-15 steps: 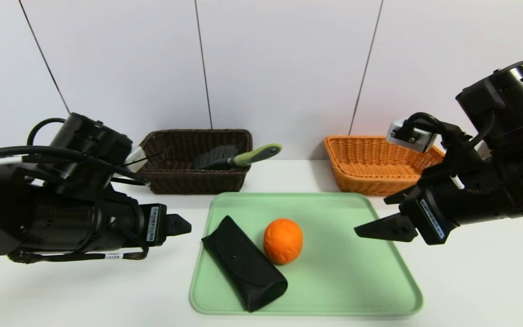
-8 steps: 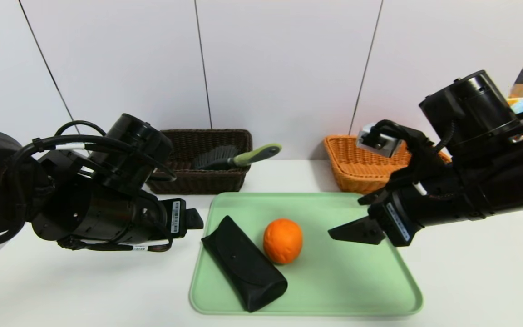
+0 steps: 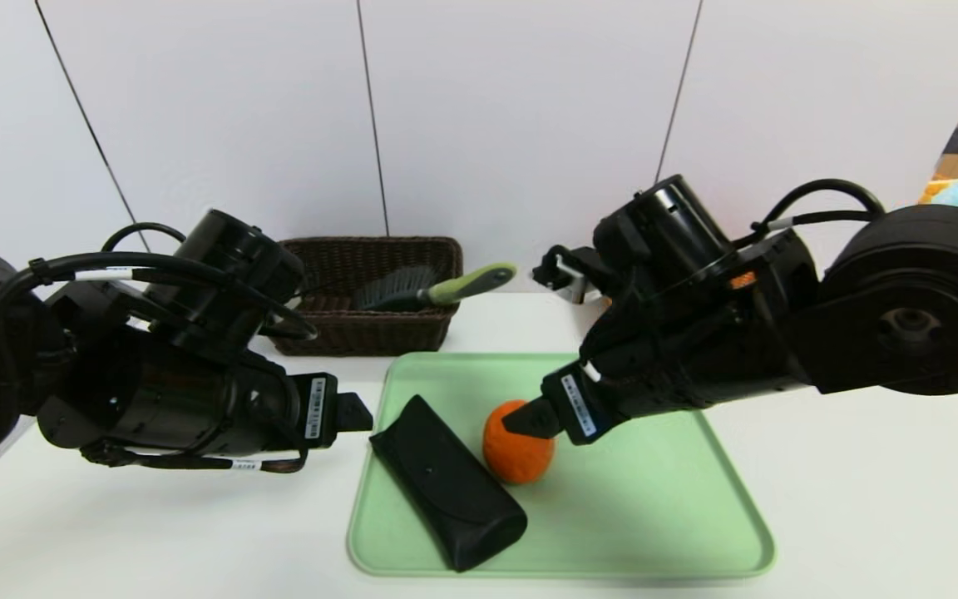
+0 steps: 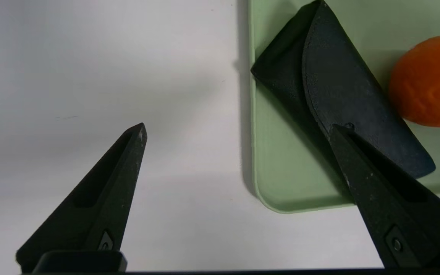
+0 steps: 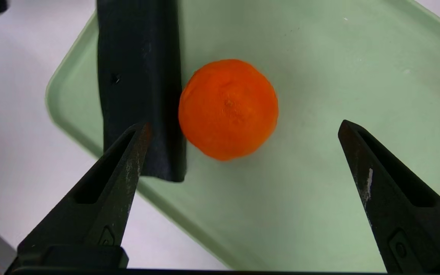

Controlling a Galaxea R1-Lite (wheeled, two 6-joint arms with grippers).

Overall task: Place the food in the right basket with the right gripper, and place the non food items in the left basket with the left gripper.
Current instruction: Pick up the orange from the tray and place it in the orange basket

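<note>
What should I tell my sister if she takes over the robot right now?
Right gripper: open, above the orange on the green tray, holding nothing.
Left gripper: open, beside the tray's left edge near the black case, holding nothing.
Done: the brush is in the dark basket.
Left: orange goes to the light basket, now hidden behind the right arm; case goes to the dark basket.

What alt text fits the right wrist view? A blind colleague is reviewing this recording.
The right hand, open, hovers above an orange fruit on a pale green tray, the fruit between its two black fingers. A black soft case lies against the fruit on the tray, which sits on a white table.
</note>
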